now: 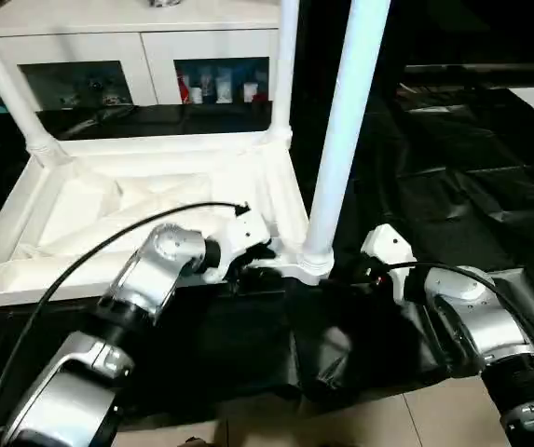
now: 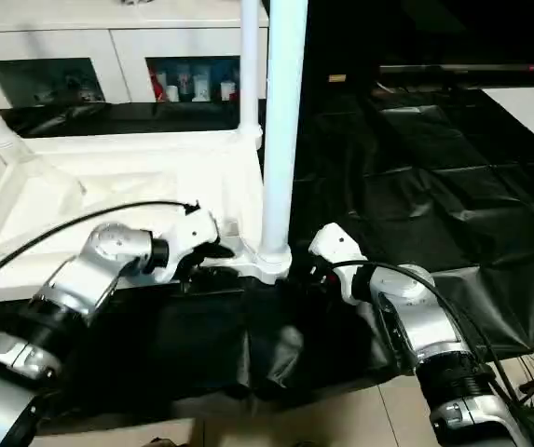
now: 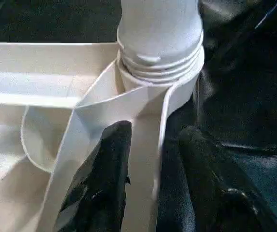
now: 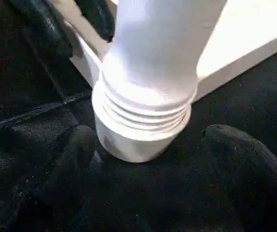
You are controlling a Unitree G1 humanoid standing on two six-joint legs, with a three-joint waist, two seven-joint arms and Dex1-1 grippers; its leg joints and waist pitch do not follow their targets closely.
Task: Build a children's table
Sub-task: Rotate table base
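Observation:
The children's table top lies upside down on a black sheet, ribbed underside up. Three white legs stand in its corner sockets: the near right leg, the far right leg and the far left leg. My left gripper straddles the front rim just beside the near right socket, one finger inside the rim and one outside, with gaps showing. My right gripper stands open low at the other side of that socket, its fingers apart from the threaded base of the leg.
A white cabinet with glass doors stands behind the table. The crinkled black sheet stretches off to the right. Bare floor tiles show at the near edge. A black cable arcs over my left forearm.

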